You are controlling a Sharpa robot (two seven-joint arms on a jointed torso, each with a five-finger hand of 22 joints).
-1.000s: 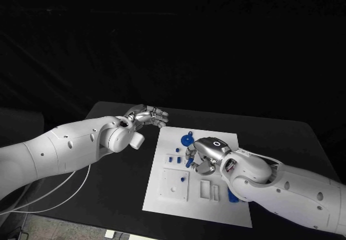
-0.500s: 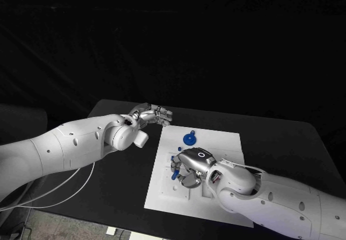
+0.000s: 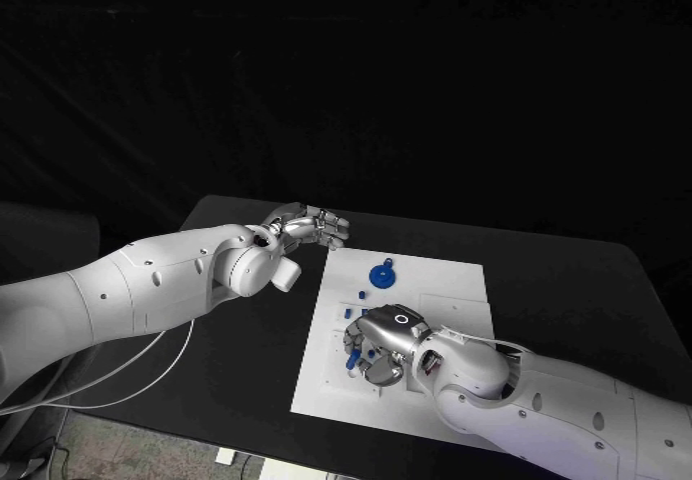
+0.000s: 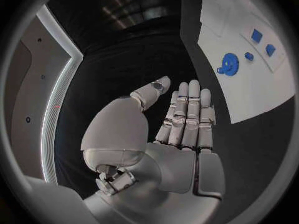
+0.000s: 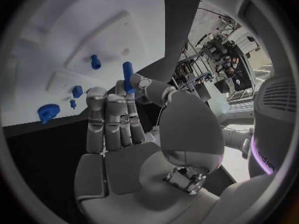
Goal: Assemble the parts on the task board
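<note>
Peg [image 5: 127,74], a small blue one, is what I have pinched in my right hand [image 3: 378,345], between the thumb and the fingers, with its long axis standing up out of the grip toward the task board [image 3: 447,285] below. In the head view that hand hangs over the near-left part of the white board, just above the raised white block with its recesses, and a second blue peg [image 5: 94,61] already stands in the board a little way beyond my fingertips. So the relation I care about is simple: the held peg points at the board face and the seat it needs lies close ahead of the hand, though I cannot tell which hole it is meant for or whether it is lined up. The blue gear [image 3: 382,277] sits farther back on the board, well apart from my right hand. My left hand [image 3: 307,227] holds nothing, fingers straight and side by side, hovering past the far-left corner of the board above the black table [image 3: 577,280]. The right hand is clearly the nearer one, so I judge the insertion is its job.
</note>
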